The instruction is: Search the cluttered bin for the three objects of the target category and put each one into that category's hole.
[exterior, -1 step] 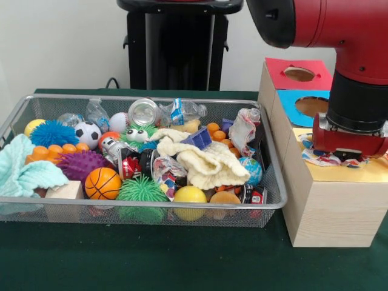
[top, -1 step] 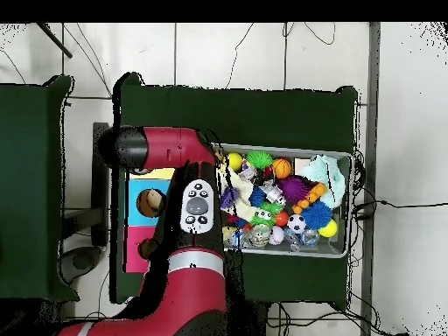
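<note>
My gripper [exterior, -1 step: 350, 155] is low over the yellow top [exterior, -1 step: 364, 173] of the wooden box, at the right of the front view. A crumpled white, red and blue wrapper [exterior, -1 step: 320, 158] lies directly under it on the yellow surface, sticking out to the left. The gripper's red body hides the contact, so I cannot tell whether it holds the wrapper. A similar crumpled wrapper [exterior, -1 step: 244, 128] lies at the right end of the wire bin [exterior, -1 step: 18, 115], and another [exterior, -1 step: 165, 173] lies near its middle. In the overhead view the arm [top, -1 step: 197, 210] covers the gripper.
The box also has a blue top with a round hole [exterior, -1 step: 311, 106] and a red top with a hole [exterior, -1 step: 299, 74]. The bin holds a basketball [exterior, -1 step: 102, 183], a soccer ball [exterior, -1 step: 88, 134], spiky balls, a cream cloth [exterior, -1 step: 206, 160], a teal cloth [exterior, -1 step: 21, 173] and crushed bottles [exterior, -1 step: 182, 112].
</note>
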{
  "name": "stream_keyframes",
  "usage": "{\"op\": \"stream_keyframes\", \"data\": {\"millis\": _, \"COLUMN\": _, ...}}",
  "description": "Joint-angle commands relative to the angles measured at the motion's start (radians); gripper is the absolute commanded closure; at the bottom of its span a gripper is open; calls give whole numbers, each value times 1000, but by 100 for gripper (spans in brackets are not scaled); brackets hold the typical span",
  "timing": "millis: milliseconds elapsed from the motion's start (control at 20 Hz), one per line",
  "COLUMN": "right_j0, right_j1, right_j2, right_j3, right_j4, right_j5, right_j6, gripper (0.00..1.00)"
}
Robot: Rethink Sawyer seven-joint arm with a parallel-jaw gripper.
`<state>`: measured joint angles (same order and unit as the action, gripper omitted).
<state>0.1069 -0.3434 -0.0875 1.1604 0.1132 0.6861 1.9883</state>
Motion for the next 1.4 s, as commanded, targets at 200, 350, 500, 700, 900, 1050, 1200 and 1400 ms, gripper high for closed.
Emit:
{"op": "stream_keyframes", "data": {"millis": 200, "right_j0": 8, "right_j1": -68, "right_j2": -33, "right_j3": -26, "right_j4": 19, "right_j5": 144, "right_j6": 177, "gripper": 100}}
{"op": "stream_keyframes", "data": {"millis": 350, "right_j0": -6, "right_j1": -49, "right_j2": -23, "right_j3": -54, "right_j4": 28, "right_j5": 165, "right_j6": 169, "gripper": 100}}
{"op": "stream_keyframes", "data": {"millis": 500, "right_j0": -9, "right_j1": -50, "right_j2": -17, "right_j3": -54, "right_j4": 31, "right_j5": 166, "right_j6": 168, "gripper": 100}}
{"op": "stream_keyframes", "data": {"millis": 700, "right_j0": -9, "right_j1": -61, "right_j2": -11, "right_j3": -44, "right_j4": 37, "right_j5": 165, "right_j6": 167, "gripper": 100}}
{"op": "stream_keyframes", "data": {"millis": 900, "right_j0": -5, "right_j1": -100, "right_j2": 2, "right_j3": -14, "right_j4": 52, "right_j5": 180, "right_j6": 169, "gripper": 100}}
{"op": "stream_keyframes", "data": {"millis": 1050, "right_j0": -9, "right_j1": -123, "right_j2": 17, "right_j3": 1, "right_j4": 64, "right_j5": 191, "right_j6": 166, "gripper": 100}}
{"op": "stream_keyframes", "data": {"millis": 1200, "right_j0": -11, "right_j1": -141, "right_j2": 22, "right_j3": 13, "right_j4": 69, "right_j5": 195, "right_j6": 161, "gripper": 100}}
{"op": "stream_keyframes", "data": {"millis": 1400, "right_j0": -10, "right_j1": -173, "right_j2": 23, "right_j3": 41, "right_j4": 70, "right_j5": 210, "right_j6": 152, "gripper": 100}}
